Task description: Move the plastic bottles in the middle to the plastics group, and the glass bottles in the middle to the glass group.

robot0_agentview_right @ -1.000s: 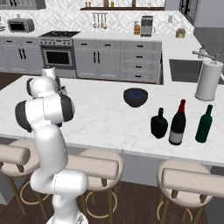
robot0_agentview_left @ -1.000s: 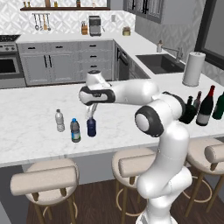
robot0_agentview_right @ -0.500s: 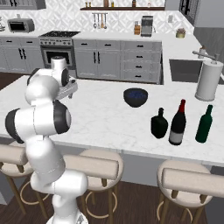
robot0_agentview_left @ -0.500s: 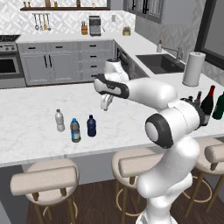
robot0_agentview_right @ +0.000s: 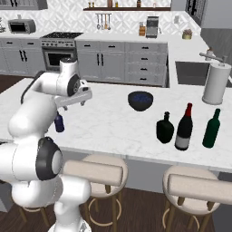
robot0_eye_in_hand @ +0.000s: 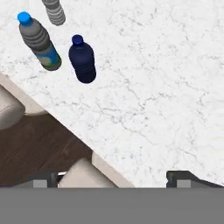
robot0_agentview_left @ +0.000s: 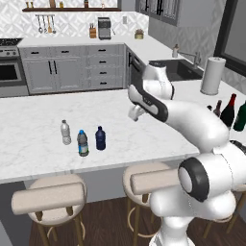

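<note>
Dark blue bottle (robot0_agentview_left: 100,138) beneath raised, wide-jawed arm (robot0_agentview_left: 158,103)

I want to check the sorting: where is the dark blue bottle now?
In the left base view, the dark blue bottle stands on the counter's left part, just right of the blue-capped clear bottle, near the front edge.
</note>
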